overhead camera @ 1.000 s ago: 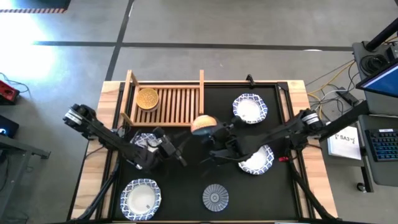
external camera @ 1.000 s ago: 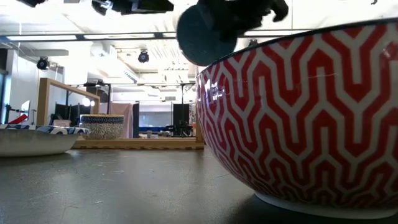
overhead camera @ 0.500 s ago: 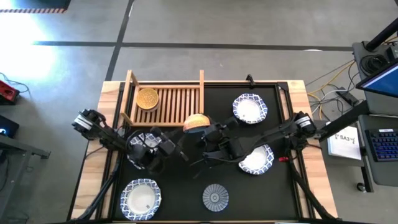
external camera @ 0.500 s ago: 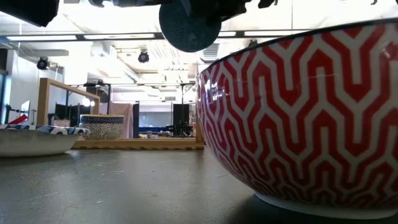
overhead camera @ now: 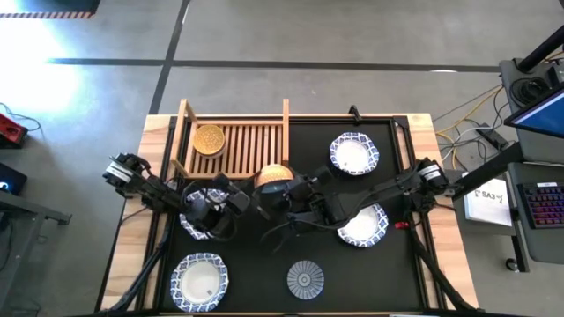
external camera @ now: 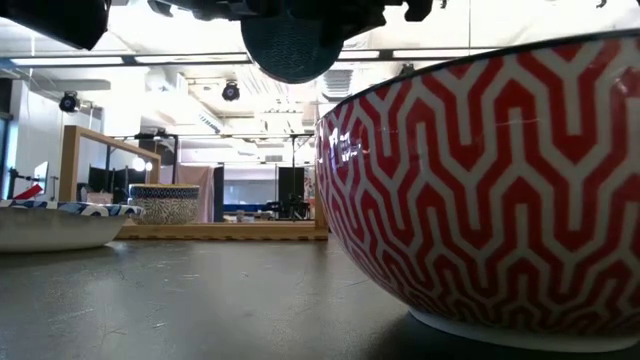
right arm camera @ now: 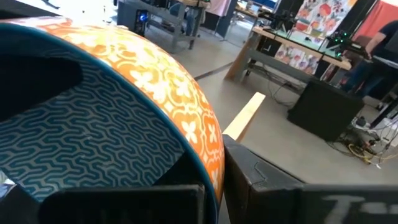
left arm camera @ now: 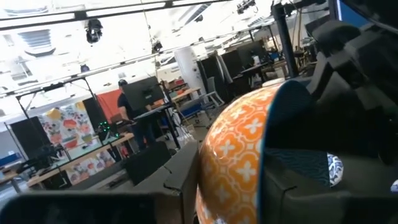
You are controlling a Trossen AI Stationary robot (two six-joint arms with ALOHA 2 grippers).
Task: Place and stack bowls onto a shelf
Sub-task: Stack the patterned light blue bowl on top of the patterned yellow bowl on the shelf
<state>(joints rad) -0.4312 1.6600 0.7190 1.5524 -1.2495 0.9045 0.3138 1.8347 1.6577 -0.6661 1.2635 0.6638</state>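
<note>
- Workshop room is seen behind the black table mat (overhead camera: 264,264); concrete floor around it, a keyboard (overhead camera: 541,204) off to the right.
- Wooden shelf (overhead camera: 251,145) is set at the mat's far left; one small yellow bowl (overhead camera: 209,138) sits in its left end.
- Orange-patterned bowl with teal inside (overhead camera: 274,175) is held in the air just in front of the shelf's near edge, tilted on its side.
- Right gripper (overhead camera: 286,195) is clamped on that bowl's rim; in its wrist view the teal interior (right arm camera: 81,149) fills the left part of the frame.
- Left gripper (overhead camera: 231,204) is positioned just beside the orange bowl, over a white blue-rimmed bowl (overhead camera: 196,210); its wrist camera faces the orange outside wall (left arm camera: 239,155). Whether its fingers are spread or pinching anything cannot be told.
- Three more white blue-rimmed bowls are seen on the mat: far right (overhead camera: 353,153), mid right under the right arm (overhead camera: 366,227), near left (overhead camera: 199,280).
- Grey-blue radial bowl (overhead camera: 305,278) lies at the near centre.
- Red zigzag bowl (external camera: 480,190) is close against the low camera.
</note>
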